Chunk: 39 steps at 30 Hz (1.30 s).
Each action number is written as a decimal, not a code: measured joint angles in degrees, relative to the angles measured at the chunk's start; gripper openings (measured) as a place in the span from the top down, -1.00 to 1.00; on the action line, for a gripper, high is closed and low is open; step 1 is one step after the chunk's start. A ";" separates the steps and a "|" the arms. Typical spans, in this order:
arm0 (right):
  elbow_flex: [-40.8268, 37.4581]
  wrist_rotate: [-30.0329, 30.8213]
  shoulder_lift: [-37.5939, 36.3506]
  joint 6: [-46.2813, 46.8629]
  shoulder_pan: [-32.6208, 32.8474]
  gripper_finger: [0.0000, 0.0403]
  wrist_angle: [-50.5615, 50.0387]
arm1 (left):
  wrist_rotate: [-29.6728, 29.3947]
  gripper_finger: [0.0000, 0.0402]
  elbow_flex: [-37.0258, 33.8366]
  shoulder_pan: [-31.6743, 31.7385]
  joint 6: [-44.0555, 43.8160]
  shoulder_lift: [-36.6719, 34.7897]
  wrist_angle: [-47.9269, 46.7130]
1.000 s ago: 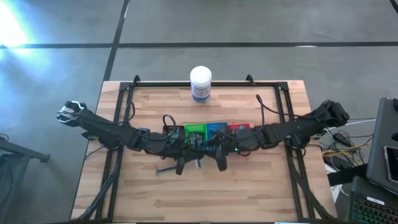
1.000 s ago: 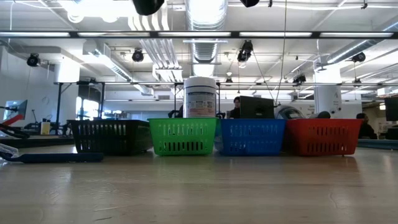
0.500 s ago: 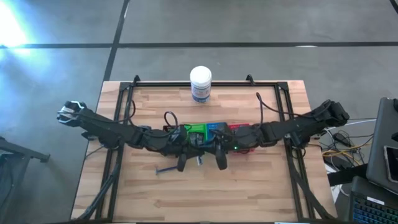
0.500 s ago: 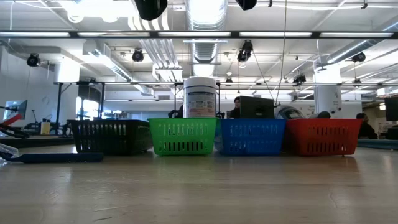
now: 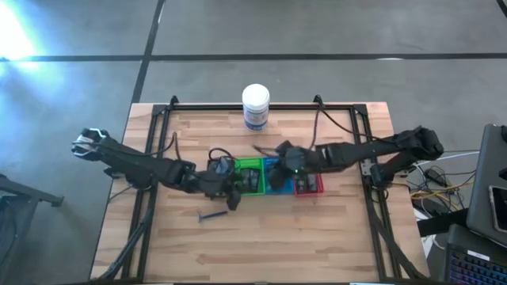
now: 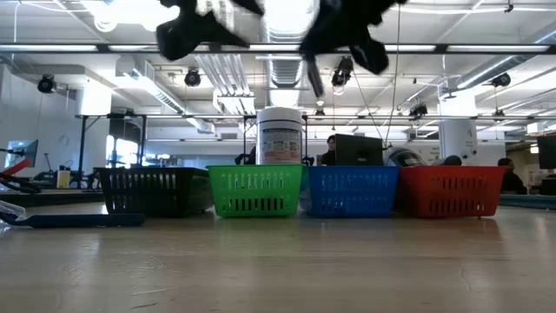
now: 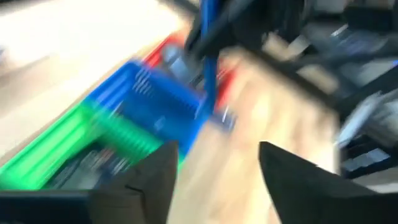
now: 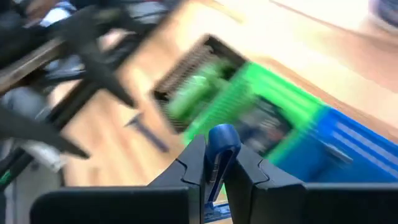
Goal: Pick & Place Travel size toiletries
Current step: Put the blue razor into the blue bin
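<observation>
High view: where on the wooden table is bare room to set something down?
Bare: the wooden table's near strip, in front of the thin blue stick, and both far corners beside the white jar. Crowded: the middle, with the coloured plastic trays, the open left gripper and the right gripper gripping another blue stick.

Both arms are dark and jointed, trailing black cables, each ending in a black two-fingered pincer (image 8: pixel 215 163).
</observation>
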 joint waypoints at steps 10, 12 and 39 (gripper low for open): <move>-2.74 -15.75 6.83 10.72 -13.50 0.77 -7.08 | 7.29 -0.44 -0.11 -2.34 -4.15 -0.99 -26.67; -2.75 -17.09 9.28 10.31 -14.67 0.78 -7.40 | 11.41 -0.43 -0.91 -3.10 -0.73 -0.85 -26.21; -1.30 -12.34 7.61 6.52 -14.43 -0.12 -13.48 | 28.92 -0.41 -14.48 -7.50 12.62 9.89 -14.52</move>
